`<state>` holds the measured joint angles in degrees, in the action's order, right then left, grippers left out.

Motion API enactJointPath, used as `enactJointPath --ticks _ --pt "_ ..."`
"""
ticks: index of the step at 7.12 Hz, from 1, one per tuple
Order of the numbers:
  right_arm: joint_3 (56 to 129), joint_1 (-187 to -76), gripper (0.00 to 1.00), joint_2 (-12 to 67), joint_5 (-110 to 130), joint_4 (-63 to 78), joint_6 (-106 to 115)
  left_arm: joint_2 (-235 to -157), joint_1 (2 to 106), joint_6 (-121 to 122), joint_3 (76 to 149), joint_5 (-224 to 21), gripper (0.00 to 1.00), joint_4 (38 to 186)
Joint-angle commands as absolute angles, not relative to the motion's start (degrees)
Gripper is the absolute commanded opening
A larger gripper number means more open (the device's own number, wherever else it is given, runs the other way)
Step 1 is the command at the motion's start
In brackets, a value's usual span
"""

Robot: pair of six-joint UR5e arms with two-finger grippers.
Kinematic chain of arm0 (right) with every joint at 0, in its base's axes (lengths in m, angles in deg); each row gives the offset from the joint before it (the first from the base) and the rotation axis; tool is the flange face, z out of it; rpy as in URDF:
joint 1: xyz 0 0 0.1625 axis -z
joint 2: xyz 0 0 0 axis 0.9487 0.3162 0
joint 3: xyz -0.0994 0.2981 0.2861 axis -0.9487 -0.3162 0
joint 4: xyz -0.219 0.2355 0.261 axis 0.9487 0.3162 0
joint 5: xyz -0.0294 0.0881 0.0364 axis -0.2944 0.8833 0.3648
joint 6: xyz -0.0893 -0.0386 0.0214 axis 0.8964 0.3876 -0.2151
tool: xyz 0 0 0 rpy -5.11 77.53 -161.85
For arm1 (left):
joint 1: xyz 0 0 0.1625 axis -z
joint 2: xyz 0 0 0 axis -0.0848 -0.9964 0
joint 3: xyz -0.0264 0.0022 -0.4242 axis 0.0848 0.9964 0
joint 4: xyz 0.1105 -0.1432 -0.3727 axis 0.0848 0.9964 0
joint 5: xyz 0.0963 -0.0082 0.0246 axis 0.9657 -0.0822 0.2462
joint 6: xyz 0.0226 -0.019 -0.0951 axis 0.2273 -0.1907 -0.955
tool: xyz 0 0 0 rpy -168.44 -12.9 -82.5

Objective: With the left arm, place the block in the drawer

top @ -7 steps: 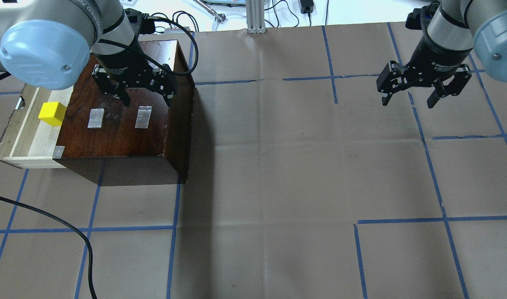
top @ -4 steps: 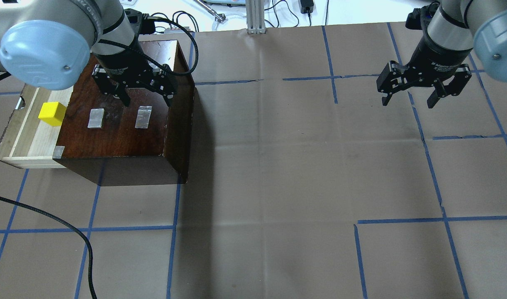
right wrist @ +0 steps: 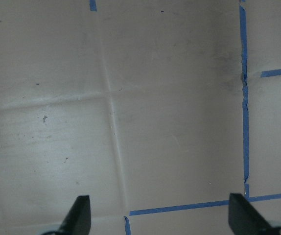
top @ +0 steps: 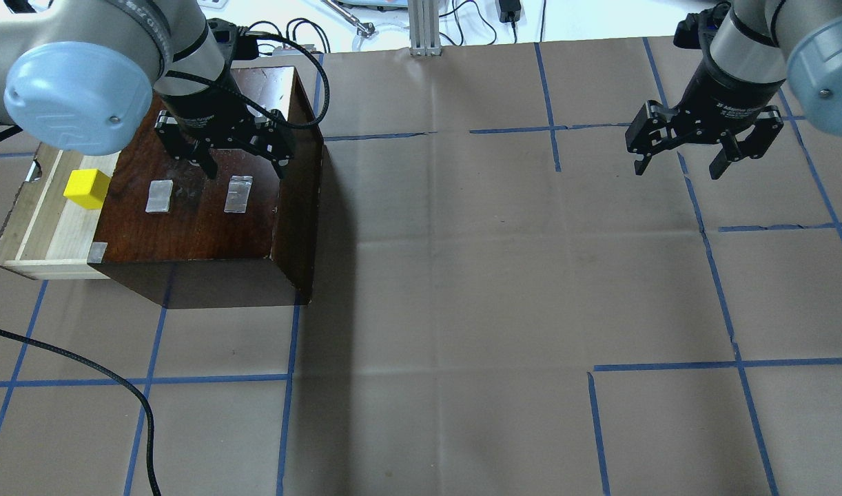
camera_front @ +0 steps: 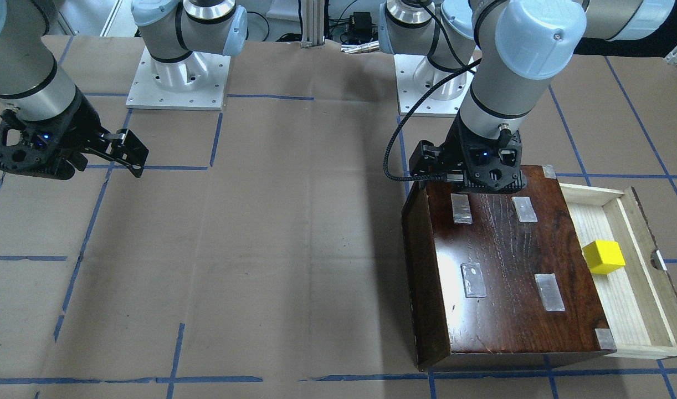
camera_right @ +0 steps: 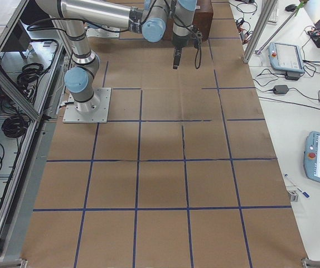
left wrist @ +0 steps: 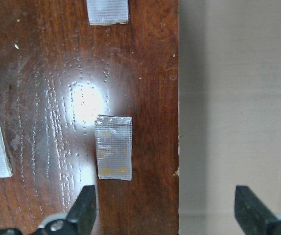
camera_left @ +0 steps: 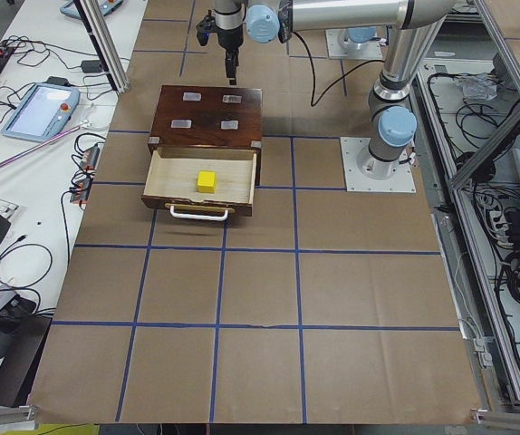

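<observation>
The yellow block (top: pixel 87 189) lies in the open pale-wood drawer (top: pixel 45 238), which is pulled out of the dark-brown box (top: pixel 200 220). The block also shows in the front view (camera_front: pixel 604 257) and the left exterior view (camera_left: pixel 207 181). My left gripper (top: pixel 247 172) is open and empty. It hovers over the box's tape-patched top, away from the block. In the left wrist view its fingers (left wrist: pixel 87 198) straddle the box's edge. My right gripper (top: pixel 677 170) is open and empty over bare paper at the far right, as the right wrist view (right wrist: pixel 157 210) shows.
A loose black cable (top: pixel 83 358) curves over the table's near left. Grey tape patches (top: pixel 238 194) sit on the box top. An aluminium post (top: pixel 424 27) stands at the far edge. Blue tape lines grid the brown paper. The drawer has a white handle (camera_left: pixel 197 213).
The left arm's elbow has shifted slightly to the right; its gripper stays open over the box. The block and the right arm have not moved.
</observation>
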<state>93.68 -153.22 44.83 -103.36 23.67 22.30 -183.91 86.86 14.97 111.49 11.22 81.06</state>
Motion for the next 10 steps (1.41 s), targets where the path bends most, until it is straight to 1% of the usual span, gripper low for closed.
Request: enactJointPath --ticks 1,10 --pt "93.7 -153.2 1.00 44.9 -103.4 23.7 22.2 -183.8 86.7 14.8 111.6 11.2 0.99 80.7" --pt "93.7 -153.2 1.00 44.9 -103.4 23.7 22.3 -183.8 86.7 14.3 111.6 10.9 0.99 79.6"
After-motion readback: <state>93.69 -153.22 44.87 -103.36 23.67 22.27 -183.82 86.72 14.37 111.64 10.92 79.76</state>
